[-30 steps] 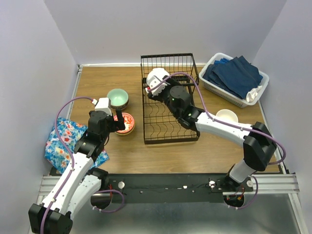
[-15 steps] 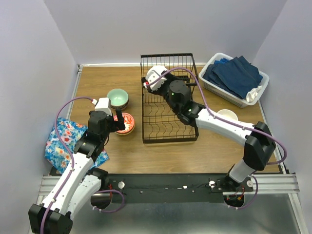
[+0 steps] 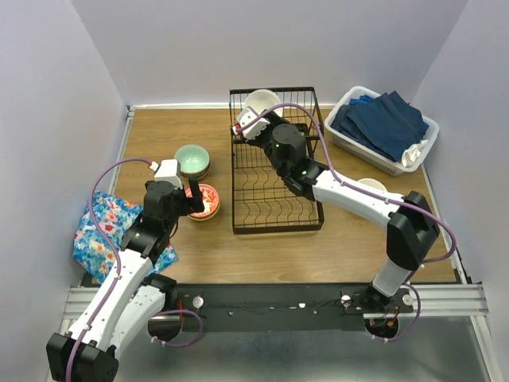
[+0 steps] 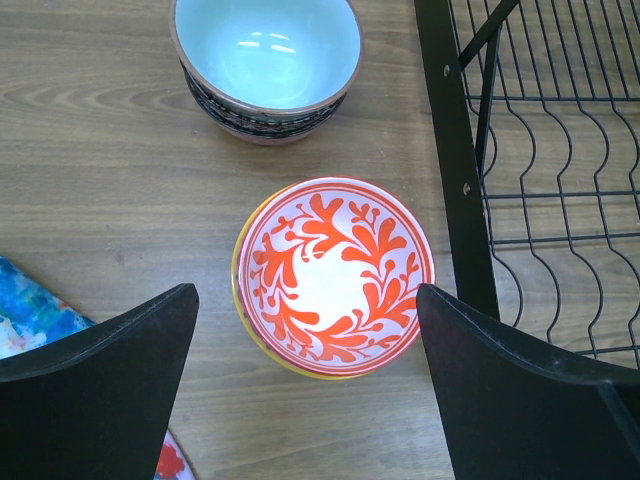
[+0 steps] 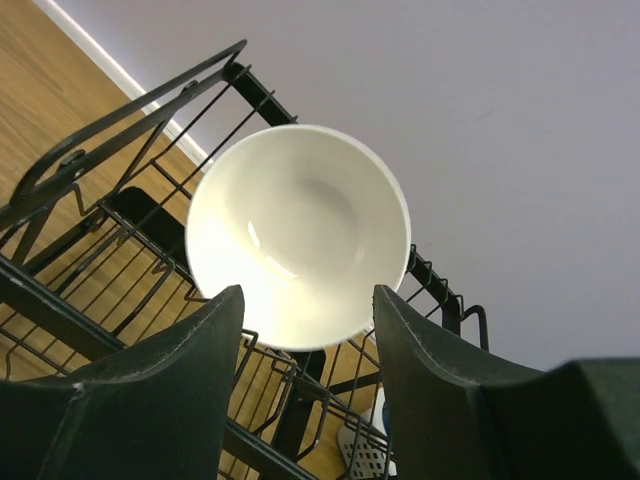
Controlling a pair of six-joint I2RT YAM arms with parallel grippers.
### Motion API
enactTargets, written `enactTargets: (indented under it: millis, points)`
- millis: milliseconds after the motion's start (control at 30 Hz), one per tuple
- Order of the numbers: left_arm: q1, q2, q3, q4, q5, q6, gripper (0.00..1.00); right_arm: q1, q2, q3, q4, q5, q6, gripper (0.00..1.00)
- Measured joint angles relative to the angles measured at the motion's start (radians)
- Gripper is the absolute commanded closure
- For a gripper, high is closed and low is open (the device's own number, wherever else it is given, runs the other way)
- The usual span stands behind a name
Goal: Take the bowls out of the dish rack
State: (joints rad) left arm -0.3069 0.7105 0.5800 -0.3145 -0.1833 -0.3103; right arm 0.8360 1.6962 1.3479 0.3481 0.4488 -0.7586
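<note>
The black wire dish rack [image 3: 274, 187] stands mid-table. A plain white bowl [image 3: 261, 102] leans on its side in the rack's raised basket; it also shows in the right wrist view [image 5: 300, 230]. My right gripper [image 3: 253, 126] is open right in front of this bowl, its fingers [image 5: 180, 380] just below the rim. My left gripper [image 3: 196, 199] is open and empty above a red-patterned bowl [image 4: 335, 275] that sits in a yellow-rimmed bowl on the table. A mint-green bowl [image 4: 265, 55] is stacked on a dark patterned bowl beyond it.
A white bowl [image 3: 371, 189] sits on the table right of the rack, partly behind my right arm. A white basket of blue cloths [image 3: 386, 127] stands at the back right. A floral cloth [image 3: 111, 231] lies at the left edge.
My right gripper has moved toward the back of the rack, up to the white bowl in the raised basket. The left arm has not moved.
</note>
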Motion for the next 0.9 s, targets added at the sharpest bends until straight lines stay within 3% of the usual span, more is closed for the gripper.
enactTargets:
  millis: [267, 567, 900]
  points:
    - [0.0, -0.002, 0.0, 0.0, 0.0, 0.0, 0.01, -0.039, 0.029, 0.051, -0.05, -0.001, 0.045, 0.39]
    - [0.0, -0.003, 0.0, 0.0, 0.0, 0.0, 0.01, -0.132, 0.076, 0.402, -0.378, -0.038, 0.307, 0.37]
    - [0.005, -0.003, 0.0, 0.0, 0.0, 0.0, 0.01, -0.195, 0.144, 0.471, -0.591, -0.129, 0.523, 0.36]
